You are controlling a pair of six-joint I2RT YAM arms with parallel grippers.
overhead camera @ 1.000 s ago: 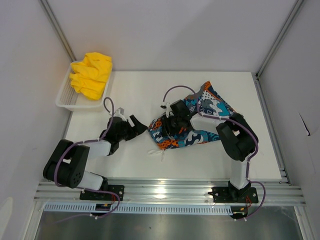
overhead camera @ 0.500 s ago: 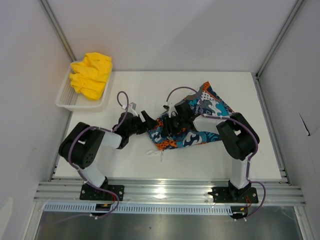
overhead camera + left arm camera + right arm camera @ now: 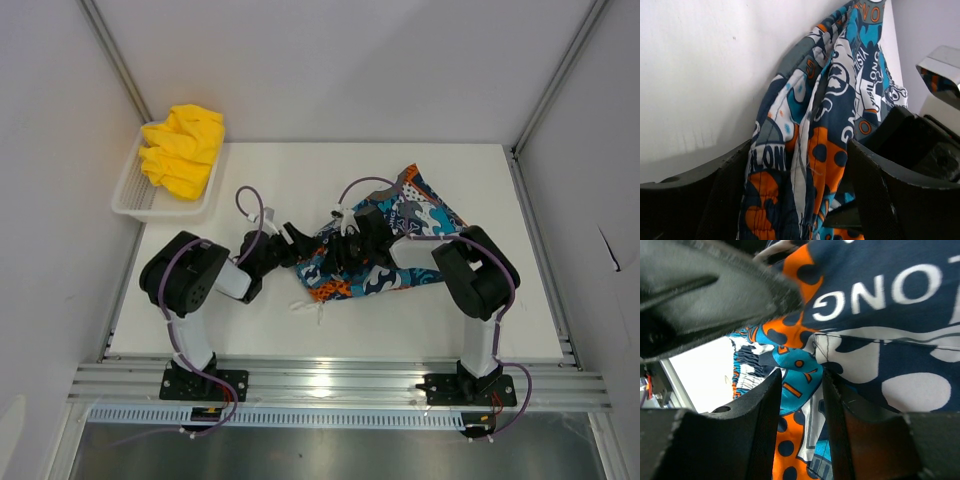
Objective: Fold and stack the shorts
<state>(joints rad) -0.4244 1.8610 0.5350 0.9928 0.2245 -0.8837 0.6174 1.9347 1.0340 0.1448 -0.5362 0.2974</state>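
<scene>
Shorts in blue, orange and white print (image 3: 400,225) bunched in the middle of the table (image 3: 250,180). At their left edge, left gripper (image 3: 799,170) with jaws wide apart, a fold of the printed cloth hanging between them; right gripper (image 3: 802,410) over their middle, jaws partly open at the cloth. Yellow shorts (image 3: 182,148) heaped in white basket (image 3: 128,200) at the far-left corner.

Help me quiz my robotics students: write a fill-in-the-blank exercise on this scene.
1. The yellow shorts lie in the white ___.
2. The left gripper, jaws ___, straddles the printed shorts.
3. The right gripper is at the ___ shorts.
Missing words: basket, open, printed.
</scene>
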